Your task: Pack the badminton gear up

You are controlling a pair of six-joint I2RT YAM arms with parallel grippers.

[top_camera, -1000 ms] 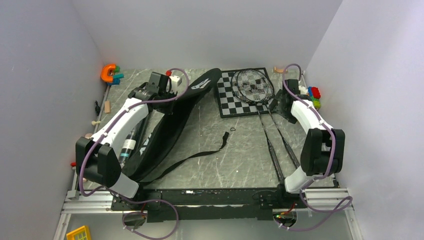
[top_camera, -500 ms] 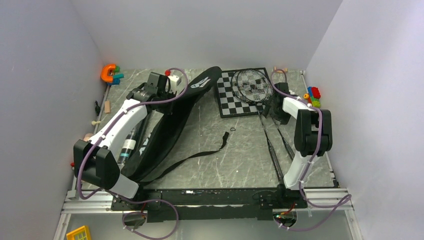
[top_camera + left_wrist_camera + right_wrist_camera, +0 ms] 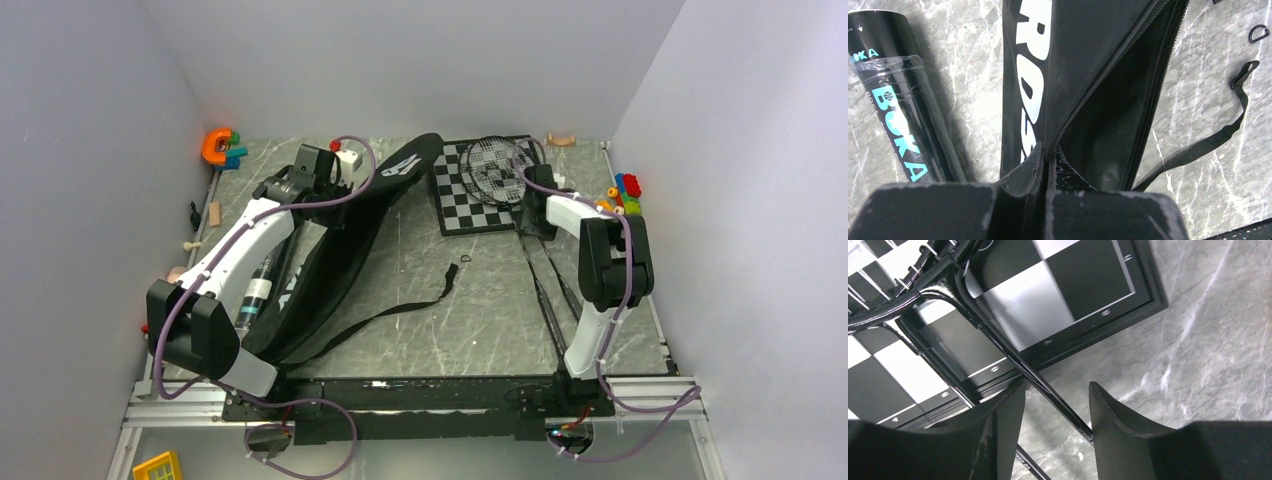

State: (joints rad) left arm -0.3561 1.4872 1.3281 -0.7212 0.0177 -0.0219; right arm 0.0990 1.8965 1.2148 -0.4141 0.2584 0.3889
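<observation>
Black fabric pinched: left pincer pressed on bag lip, propping its mouth open on tabletop. Right pincer spread astride racket shaft just off chessboard, head lying on it. Seemingly mid-pickup; next calls for closing on shaft, lifting, feeding racket into bag.

You had your right end effector open astride a black racket shaft, beside the chessboard on the marble surface.
</observation>
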